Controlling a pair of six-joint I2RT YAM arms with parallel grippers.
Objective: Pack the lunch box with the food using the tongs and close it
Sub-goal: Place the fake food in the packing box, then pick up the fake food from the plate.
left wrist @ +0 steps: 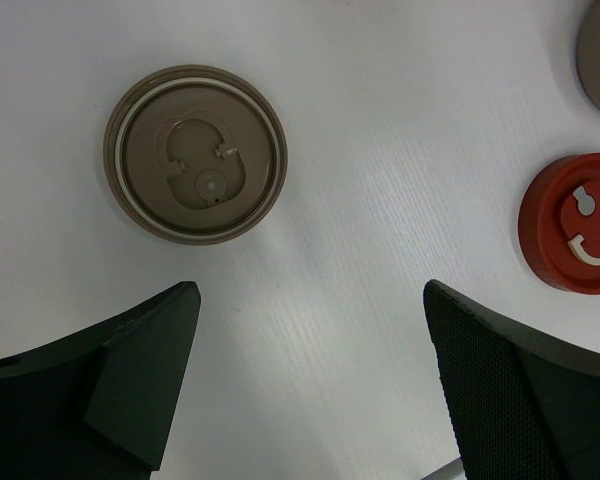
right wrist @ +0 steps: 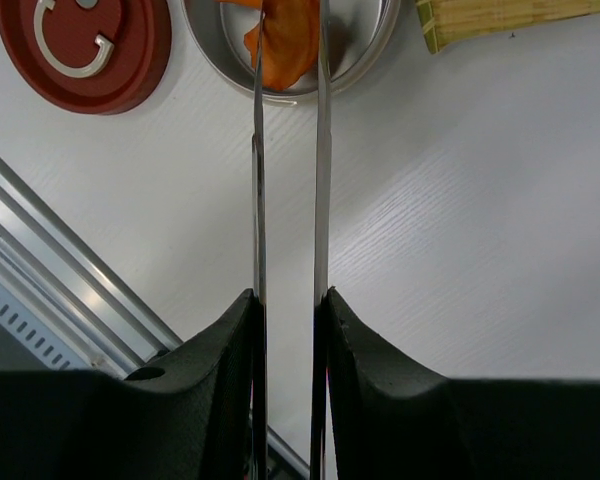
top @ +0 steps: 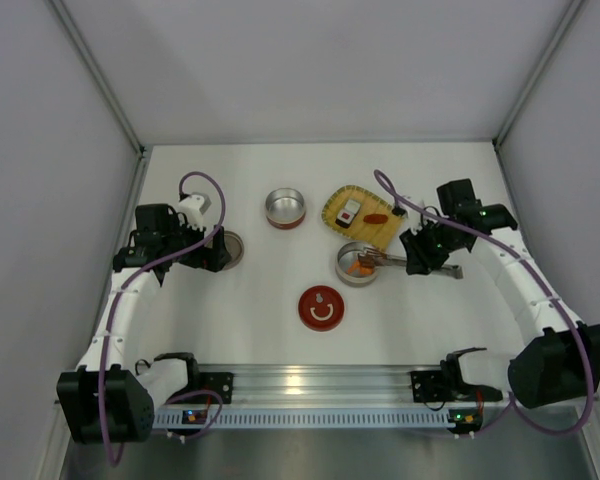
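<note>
My right gripper (top: 417, 258) is shut on the slim metal tongs (top: 388, 262). The tong blades (right wrist: 322, 150) reach forward to a silver lunch box tin (top: 339, 264), and their tips stand on either side of an orange-red piece of food (right wrist: 288, 45) over that tin (right wrist: 365, 55). A white block with red marks (top: 350, 211) and a red chunk (top: 376, 217) lie on the yellow woven tray (top: 332, 206). My left gripper (left wrist: 310, 300) hangs open over bare table, just short of a brown lid (left wrist: 195, 153), holding nothing.
A second round tin with a red base (top: 285, 208) stands behind the centre. A red lid with a white handle (top: 321, 308) lies in front of the tins and shows in both wrist views (left wrist: 575, 225) (right wrist: 80, 45). White walls enclose the table.
</note>
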